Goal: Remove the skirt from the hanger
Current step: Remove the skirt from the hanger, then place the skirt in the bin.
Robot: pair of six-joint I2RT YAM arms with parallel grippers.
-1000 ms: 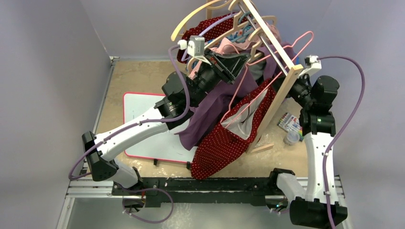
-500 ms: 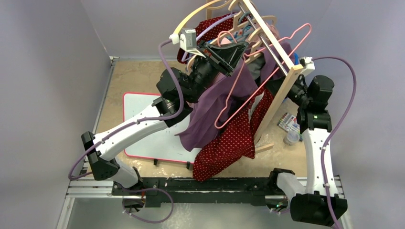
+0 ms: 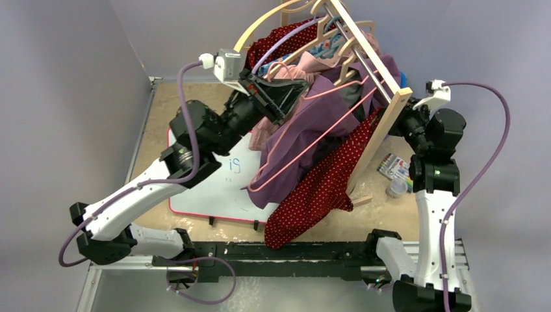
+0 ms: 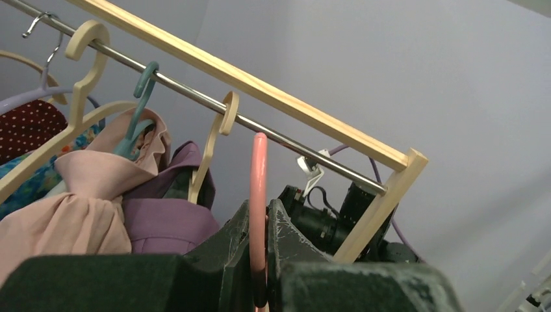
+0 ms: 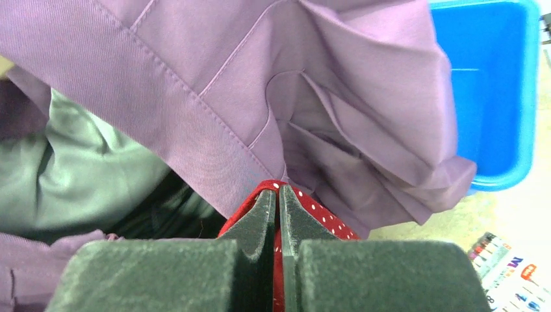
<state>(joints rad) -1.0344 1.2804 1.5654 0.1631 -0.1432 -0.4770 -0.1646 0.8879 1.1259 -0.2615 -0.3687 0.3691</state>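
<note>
The red white-dotted skirt hangs off the rack's front and drapes to the table. My right gripper, behind the rack post in the top view, is shut on a fold of the skirt. My left gripper is shut on the pink wire hanger, which lies bare across the purple garment, apart from the skirt. In the left wrist view the hanger's hook stands clamped between the fingers, below the rack's metal rail.
The wooden rack holds several other hangers and garments. A whiteboard lies at the left. A blue bin, a marker box and a small cup sit at the right.
My left arm has pulled the pink hanger left and down, out of the skirt. The skirt has slipped off it and hangs from my right gripper.
</note>
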